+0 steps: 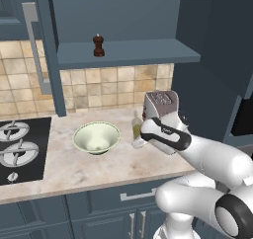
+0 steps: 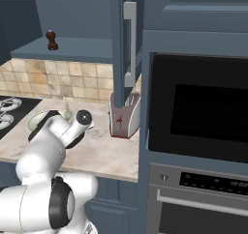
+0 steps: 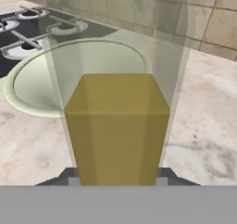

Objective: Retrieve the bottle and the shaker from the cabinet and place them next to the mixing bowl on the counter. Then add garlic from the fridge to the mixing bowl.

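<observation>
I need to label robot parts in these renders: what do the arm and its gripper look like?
The arm is glossy white with rounded segments and dark black-grey joint rings; no cables show. The gripper ends in two small dark grey finger tips.

The wall behind is covered in tan square tiles (image 1: 108, 85). A black stove top (image 1: 20, 149) with round silver burners sits on the left. A silver toaster (image 2: 125, 114) with a red mark stands near the wall. A big black oven (image 2: 203, 112) is built into dark blue cupboards on the right.
</observation>
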